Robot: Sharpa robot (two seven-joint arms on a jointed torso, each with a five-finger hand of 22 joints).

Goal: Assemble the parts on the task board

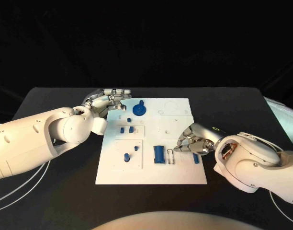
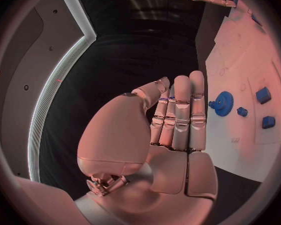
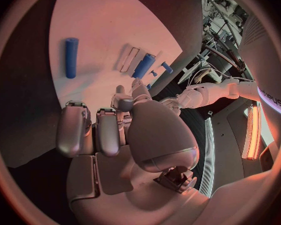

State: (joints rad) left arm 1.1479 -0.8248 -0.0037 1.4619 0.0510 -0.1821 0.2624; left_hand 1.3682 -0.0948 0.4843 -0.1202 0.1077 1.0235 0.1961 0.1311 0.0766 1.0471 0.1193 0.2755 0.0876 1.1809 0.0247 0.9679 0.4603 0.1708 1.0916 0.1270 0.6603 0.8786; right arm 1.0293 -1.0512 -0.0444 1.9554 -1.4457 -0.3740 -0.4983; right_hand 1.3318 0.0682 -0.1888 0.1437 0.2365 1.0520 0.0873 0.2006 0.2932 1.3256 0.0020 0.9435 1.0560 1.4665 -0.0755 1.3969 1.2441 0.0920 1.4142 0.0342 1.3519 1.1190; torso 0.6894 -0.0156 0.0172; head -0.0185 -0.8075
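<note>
On the black counter (image 1: 240, 103), a white board (image 1: 177, 172), lying flat at the middle.

At the board's far left corner, the left robot hand (image 1: 110, 99): fingers (image 2: 181, 112) straight and pressed together side by side, holding nothing, with the tips reaching just past the board's far edge. No contact with any part to be seen.

Just right of that robot hand, on the board's far portion, a blue gear (image 1: 139, 110), lying apart from the fingertips in the left wrist view.

Nearer than the gear, on the board's left half, three small blue blocks (image 1: 127, 128), close together. Nearer again, still on the left half, two more small blue pieces (image 1: 131, 152), one a little behind the other.

At the board's middle, toward its near edge, a long blue cylinder (image 1: 159, 153), lying along the board. Touching or just beside its right flank, cannot tell which, a narrow clear frame (image 1: 171, 156).

Over the board's right edge, the right robot hand (image 1: 190, 143): fingers (image 3: 73, 127) curled in toward the palm, nothing seen between them, fingertips turned toward the frame and the cylinder.

Just on the near side of that robot hand, by the board's right edge, a short blue cylinder (image 1: 196, 158), lying flat and apart from the fingers in the right wrist view.

Well right of the board, at the counter's edge, a pale crumpled sheet (image 1: 287, 120).
</note>
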